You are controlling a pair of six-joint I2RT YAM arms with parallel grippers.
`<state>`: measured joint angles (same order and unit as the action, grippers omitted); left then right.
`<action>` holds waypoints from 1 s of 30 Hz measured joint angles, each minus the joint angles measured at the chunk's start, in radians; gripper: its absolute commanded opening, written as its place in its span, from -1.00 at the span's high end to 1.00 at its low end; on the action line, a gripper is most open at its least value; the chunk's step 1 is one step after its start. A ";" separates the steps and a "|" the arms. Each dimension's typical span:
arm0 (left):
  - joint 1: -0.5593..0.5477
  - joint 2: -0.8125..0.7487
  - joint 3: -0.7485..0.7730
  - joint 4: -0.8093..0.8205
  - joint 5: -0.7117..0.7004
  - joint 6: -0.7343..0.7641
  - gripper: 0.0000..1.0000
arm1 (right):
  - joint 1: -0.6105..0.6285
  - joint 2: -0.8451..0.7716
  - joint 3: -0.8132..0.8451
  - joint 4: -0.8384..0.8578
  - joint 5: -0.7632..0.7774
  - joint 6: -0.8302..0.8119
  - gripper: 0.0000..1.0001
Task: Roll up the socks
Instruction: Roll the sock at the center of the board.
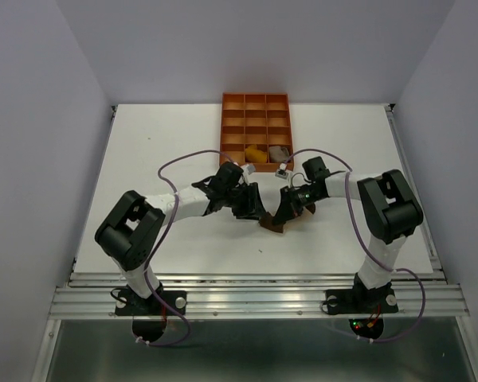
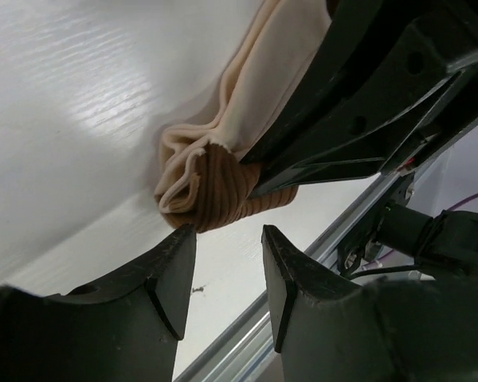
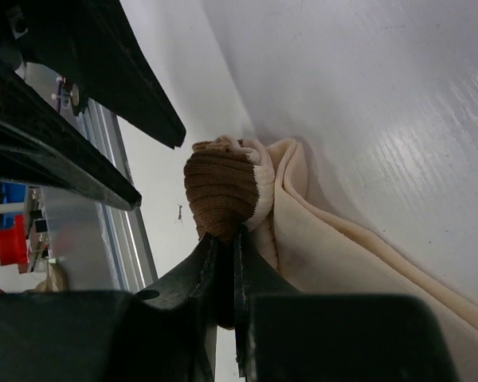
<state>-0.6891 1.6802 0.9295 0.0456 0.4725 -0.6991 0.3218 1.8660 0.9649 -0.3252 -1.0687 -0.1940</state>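
A brown-and-cream sock (image 2: 223, 191) lies bunched on the white table between both arms; from above the brown cuff and some of the cream part show. My right gripper (image 3: 225, 236) is shut on the ribbed brown cuff (image 3: 219, 187), with the cream part (image 3: 342, 255) trailing away to the right. My left gripper (image 2: 228, 239) is open and empty, its tips just short of the brown cuff. In the top view the left gripper (image 1: 252, 208) and right gripper (image 1: 280, 213) nearly meet. A mustard sock (image 1: 255, 154) and a greyish sock (image 1: 280, 151) sit in the tray's near compartments.
The orange compartment tray (image 1: 224, 127) stands at the back middle of the table (image 1: 159, 159). The table's aluminium front rail (image 2: 319, 247) runs in front of the sock. The right arm's black body (image 2: 366, 103) crowds the upper right of the left wrist view.
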 measured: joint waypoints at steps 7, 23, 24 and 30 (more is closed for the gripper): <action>-0.012 0.057 0.000 0.058 -0.005 0.030 0.06 | 0.000 -0.036 -0.040 0.054 0.006 0.031 0.92; -0.056 0.109 -0.003 0.117 -0.002 0.080 1.00 | 0.000 -0.044 -0.050 0.064 0.009 0.037 0.88; -0.056 0.115 -0.002 0.123 0.005 0.079 1.00 | 0.000 -0.044 -0.050 0.064 0.010 0.037 0.83; -0.056 0.137 0.009 0.136 0.024 0.084 1.00 | -0.002 -0.051 -0.056 0.064 0.018 0.038 0.19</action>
<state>-0.7452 1.8168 0.9386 0.1818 0.4965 -0.6155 0.3202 1.8153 0.9089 -0.2611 -1.0504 -0.1558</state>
